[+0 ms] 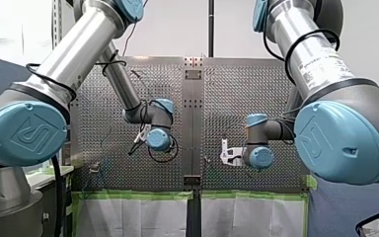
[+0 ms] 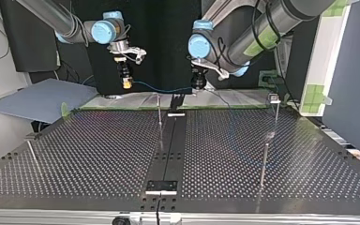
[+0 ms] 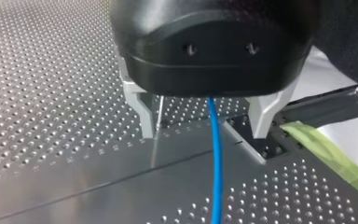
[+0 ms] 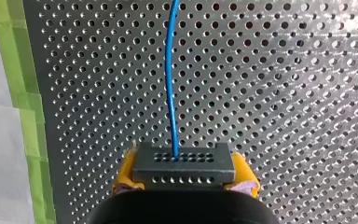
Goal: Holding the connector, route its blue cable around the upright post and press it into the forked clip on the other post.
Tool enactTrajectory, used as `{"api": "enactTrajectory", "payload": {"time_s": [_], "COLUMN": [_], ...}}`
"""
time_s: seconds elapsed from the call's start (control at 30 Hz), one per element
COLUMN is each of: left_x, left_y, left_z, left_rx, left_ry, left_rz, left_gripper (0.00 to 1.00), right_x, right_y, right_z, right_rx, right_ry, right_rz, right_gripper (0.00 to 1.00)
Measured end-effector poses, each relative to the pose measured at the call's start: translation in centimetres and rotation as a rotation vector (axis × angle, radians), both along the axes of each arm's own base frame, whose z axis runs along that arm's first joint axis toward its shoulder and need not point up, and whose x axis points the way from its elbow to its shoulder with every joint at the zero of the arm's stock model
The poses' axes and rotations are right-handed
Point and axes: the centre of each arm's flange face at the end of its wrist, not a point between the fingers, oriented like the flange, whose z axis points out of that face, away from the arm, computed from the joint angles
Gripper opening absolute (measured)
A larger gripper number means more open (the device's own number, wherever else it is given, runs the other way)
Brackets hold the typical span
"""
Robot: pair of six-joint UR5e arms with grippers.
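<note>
My right hand is clamped on the dark connector, its yellow pads pressing the block's two ends. The blue cable leaves the middle of the connector's holed face and runs straight ahead of the hand, above the perforated table. A strip of green tape lies along the table's edge, off to one side. My left hand has its metal fingers wide apart. The cable comes out from under the hand's black body and passes between the fingers, touching neither. A thin upright post rises just beside one finger, apart from the cable. In the top view both hands hang over the table's far edge. The cable is strung roughly level between them, beyond the upright post. Well toward that view's right stands a second post with a small fitting at its top, too small to make out, apart from the stretch of cable between the hands.
</note>
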Motion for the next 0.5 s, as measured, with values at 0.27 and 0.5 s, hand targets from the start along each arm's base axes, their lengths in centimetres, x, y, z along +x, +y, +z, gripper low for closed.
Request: {"api": "enactTrajectory", "payload": {"time_s": [0.27,0.5], "left_x": [0.1,-0.1], "left_y": [-0.4,-1.3], "left_z": [0.0,0.2], "left_rx": [-0.029,-0.1], "left_ry": [-0.001,0.0], "left_rz": [-0.002,-0.022], "left_gripper": [0.98,0.98], "right_x": [0.2,0.4], "right_y": [0.1,0.3], "right_z": [0.0,0.0], "right_rx": [-0.002,-0.003], "right_ry": [0.002,0.005], "right_rz": [0.004,0.01], "right_gripper": [0.0,0.0]}}
